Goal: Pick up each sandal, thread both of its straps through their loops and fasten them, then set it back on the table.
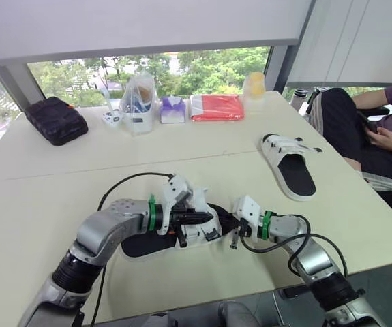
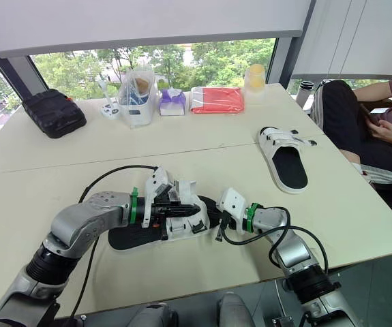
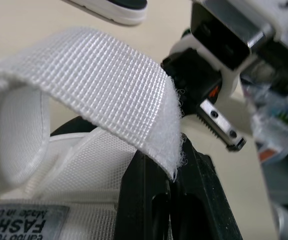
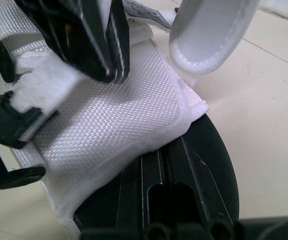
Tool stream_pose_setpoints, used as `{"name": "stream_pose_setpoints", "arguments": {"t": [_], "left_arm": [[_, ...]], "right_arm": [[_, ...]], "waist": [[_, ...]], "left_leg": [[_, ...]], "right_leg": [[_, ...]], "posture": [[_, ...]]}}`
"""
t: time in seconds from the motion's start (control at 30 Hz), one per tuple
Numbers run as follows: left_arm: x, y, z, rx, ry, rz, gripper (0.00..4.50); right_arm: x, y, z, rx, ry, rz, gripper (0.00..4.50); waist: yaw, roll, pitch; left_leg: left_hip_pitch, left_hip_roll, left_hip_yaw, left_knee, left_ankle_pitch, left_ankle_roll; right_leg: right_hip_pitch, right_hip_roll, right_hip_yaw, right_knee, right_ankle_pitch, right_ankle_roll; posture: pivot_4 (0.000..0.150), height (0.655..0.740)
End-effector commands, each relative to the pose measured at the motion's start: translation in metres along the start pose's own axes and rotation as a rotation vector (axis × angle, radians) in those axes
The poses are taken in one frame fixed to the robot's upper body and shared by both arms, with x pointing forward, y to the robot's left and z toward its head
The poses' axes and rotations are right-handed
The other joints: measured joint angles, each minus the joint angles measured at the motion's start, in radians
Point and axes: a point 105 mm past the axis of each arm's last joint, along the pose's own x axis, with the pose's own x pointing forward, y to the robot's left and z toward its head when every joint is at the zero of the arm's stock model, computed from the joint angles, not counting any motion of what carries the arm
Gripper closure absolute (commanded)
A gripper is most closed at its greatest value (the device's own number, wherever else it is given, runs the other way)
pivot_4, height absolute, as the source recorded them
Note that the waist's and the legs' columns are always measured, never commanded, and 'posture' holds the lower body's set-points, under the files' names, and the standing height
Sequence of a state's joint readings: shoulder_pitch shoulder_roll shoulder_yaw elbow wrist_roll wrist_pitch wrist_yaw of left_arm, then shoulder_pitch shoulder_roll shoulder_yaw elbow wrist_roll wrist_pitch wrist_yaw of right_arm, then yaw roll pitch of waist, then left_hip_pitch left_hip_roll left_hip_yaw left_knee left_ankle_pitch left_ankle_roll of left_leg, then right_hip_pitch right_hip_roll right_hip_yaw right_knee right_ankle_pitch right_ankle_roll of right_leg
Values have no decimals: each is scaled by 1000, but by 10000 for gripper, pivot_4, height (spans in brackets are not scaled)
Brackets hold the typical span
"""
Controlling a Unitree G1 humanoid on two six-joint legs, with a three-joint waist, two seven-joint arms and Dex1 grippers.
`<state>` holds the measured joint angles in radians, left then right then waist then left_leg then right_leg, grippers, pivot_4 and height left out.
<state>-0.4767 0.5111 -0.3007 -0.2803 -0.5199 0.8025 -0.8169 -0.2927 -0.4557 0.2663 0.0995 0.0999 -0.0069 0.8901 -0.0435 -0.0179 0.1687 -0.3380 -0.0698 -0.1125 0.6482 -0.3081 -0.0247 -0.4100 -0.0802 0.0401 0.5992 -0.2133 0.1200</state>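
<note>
– Two grippers are seen at one sandal. How are the jaws set?
– The left gripper [image 1: 209,219] is closed on a white strap [image 3: 98,85]. The strap's fuzzy end is pinched between its black fingers [image 3: 144,200]. Whether the right gripper [image 1: 232,225] is gripping anything cannot be told. It is held close against the white mesh upper, just beside the left gripper.
– And where is that sandal [image 1: 141,245] found?
– It is laid on the table [image 1: 46,204], near the front edge. Its sole is flat and its bare black footbed is stretched toward the robot's left. The strap is arched up above the upper.
– Is the second sandal [image 1: 291,167] placed near?
– It is set well apart, farther back and to the right. It is laid sole down, and its strap ends are stuck out to one side.
– What else is noted?
– A black bag [image 1: 56,119], a clear pouch [image 1: 138,102], a purple pack [image 1: 172,109] and a red packet [image 1: 216,107] are lined up along the window side. A person [image 1: 380,129] is seated past the table's right end.
</note>
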Motion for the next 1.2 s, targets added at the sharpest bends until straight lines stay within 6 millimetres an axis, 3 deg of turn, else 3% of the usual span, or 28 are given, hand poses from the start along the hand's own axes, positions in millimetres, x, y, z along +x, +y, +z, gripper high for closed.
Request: {"name": "stream_pose_setpoints", "arguments": {"t": [0.03,0.3,0.7,1.2], "left_arm": [[3,-7,10,123,23,-37,44716],[5,-22,23,158,13,-131,44716],[5,-28,18,188,70,-190,44716],[0,-10,6,255,178,-108,44716]], "right_arm": [[2,10,-23,54,83,17,45000],[3,9,-23,57,80,9,45000],[4,9,-23,62,80,1,45000],[4,10,-24,67,80,4,45000]], "waist": [[0,0,0],[0,-1,0],[-1,0,0],[-2,0,0]], "left_leg": [[0,0,0,0,0,0],[0,0,0,0,0,0],[0,0,0,0,0,0],[0,1,0,-1,0,0]], "right_leg": [[0,0,0,0,0,0],[0,0,0,0,0,0],[0,0,0,-1,0,0],[0,1,0,-1,0,0]], "posture": [[1500,7400],[1500,7400],[1500,7400],[1500,7400]]}}
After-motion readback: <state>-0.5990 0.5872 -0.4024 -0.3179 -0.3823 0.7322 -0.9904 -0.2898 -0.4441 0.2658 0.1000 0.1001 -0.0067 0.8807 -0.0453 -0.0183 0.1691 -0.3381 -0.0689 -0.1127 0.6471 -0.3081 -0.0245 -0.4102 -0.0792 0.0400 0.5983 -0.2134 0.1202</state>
